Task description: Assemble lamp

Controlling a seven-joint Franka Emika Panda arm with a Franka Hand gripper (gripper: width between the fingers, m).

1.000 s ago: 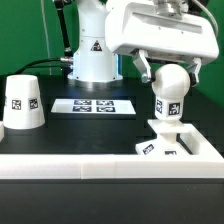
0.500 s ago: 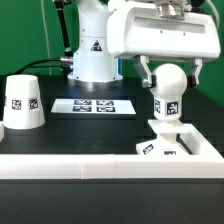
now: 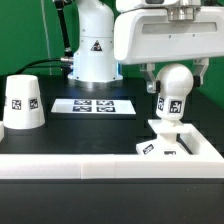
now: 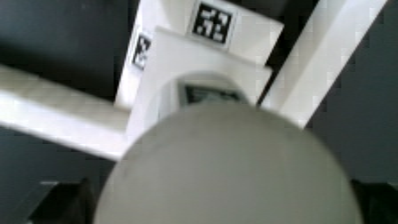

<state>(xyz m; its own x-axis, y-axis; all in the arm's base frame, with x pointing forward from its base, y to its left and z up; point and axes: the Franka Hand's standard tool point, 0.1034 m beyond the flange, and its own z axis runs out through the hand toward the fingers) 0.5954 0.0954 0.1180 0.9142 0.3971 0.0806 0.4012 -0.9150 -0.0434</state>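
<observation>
The white ball-shaped bulb (image 3: 172,95) stands upright in the low angular base (image 3: 178,143) at the exterior view's right. My gripper (image 3: 176,72) hangs just over the bulb's top, its fingers (image 3: 151,76) spread on either side and apart from the bulb, so it is open. In the wrist view the bulb (image 4: 214,160) fills the near field, with the tagged base (image 4: 192,50) behind it and a dark finger (image 4: 63,203) at its side. The cup-like shade (image 3: 22,103) stands mouth down at the exterior view's left, far from the gripper.
The marker board (image 3: 93,105) lies flat between the shade and the base. A long white rail (image 3: 90,165) runs along the front, touching the base. The arm's white pedestal (image 3: 92,55) stands behind the marker board.
The gripper has moved down and toward the exterior view's right, and its fingers have stayed wide open. The bulb stays on the base.
</observation>
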